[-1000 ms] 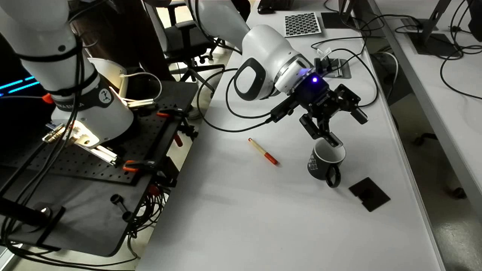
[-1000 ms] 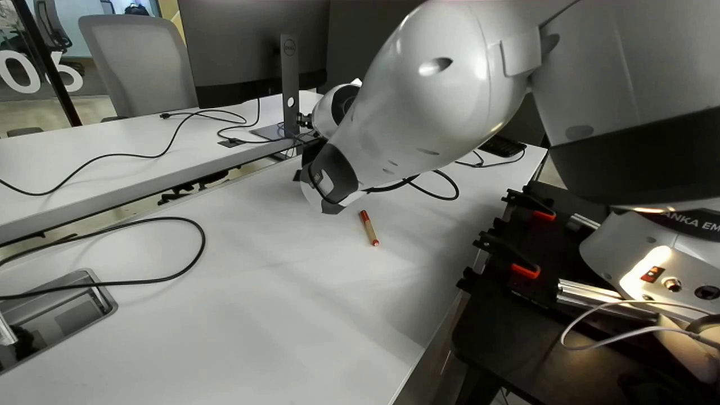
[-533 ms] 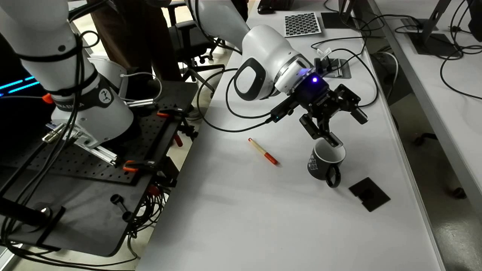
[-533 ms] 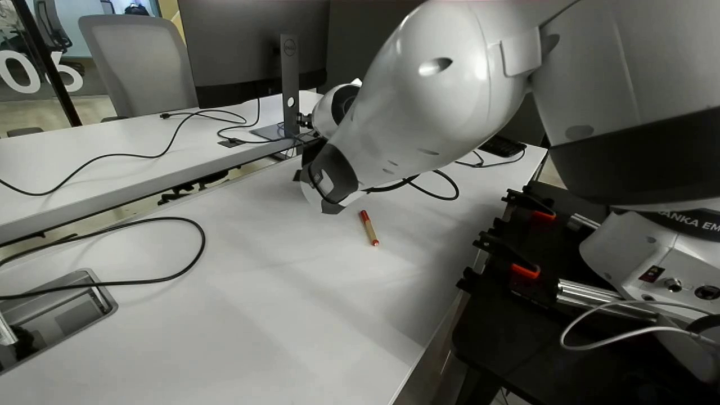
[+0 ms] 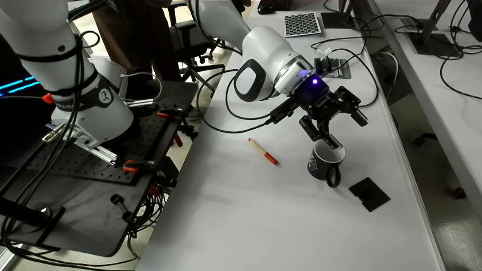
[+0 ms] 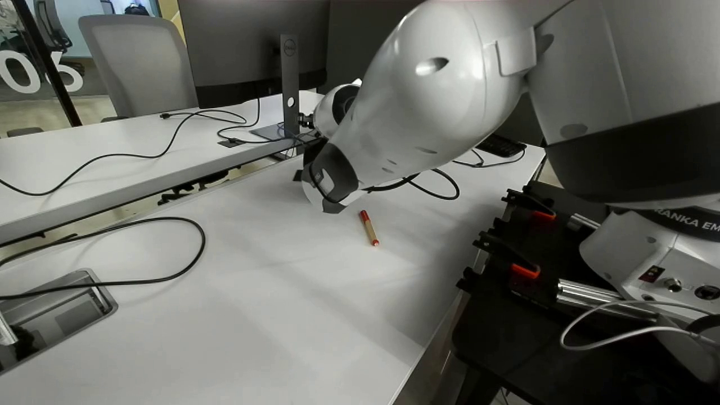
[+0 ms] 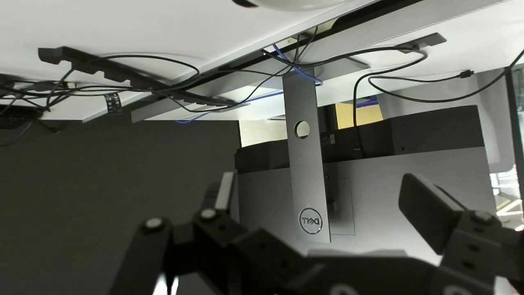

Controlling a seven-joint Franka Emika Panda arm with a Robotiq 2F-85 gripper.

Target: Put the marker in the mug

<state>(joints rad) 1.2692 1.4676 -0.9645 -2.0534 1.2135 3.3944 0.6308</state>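
Note:
The marker (image 5: 263, 151), red-orange with a tan part, lies flat on the white table in both exterior views (image 6: 369, 228). The mug (image 5: 319, 166), dark with a pale inside, stands upright to its right in an exterior view, its handle towards the camera. In the view with the arm large in front, I cannot see the mug. My gripper (image 5: 348, 131) is above the table near the mug, tilted, with one fingertip overlapping the mug's rim in that view; I cannot tell whether they touch. In the wrist view the gripper (image 7: 318, 182) is open, with nothing between its fingers.
A flat black piece (image 5: 369, 194) lies beside the mug near the table's edge. A black cable (image 5: 233, 131) loops by the arm. A keyboard (image 5: 302, 24) and more cables lie at the far end. A monitor (image 7: 368, 196) fills much of the wrist view, upside down.
The arm has shifted only very slightly. The marker, the mug and the open gripper stand as before. A person behind the robot's base has moved a little.

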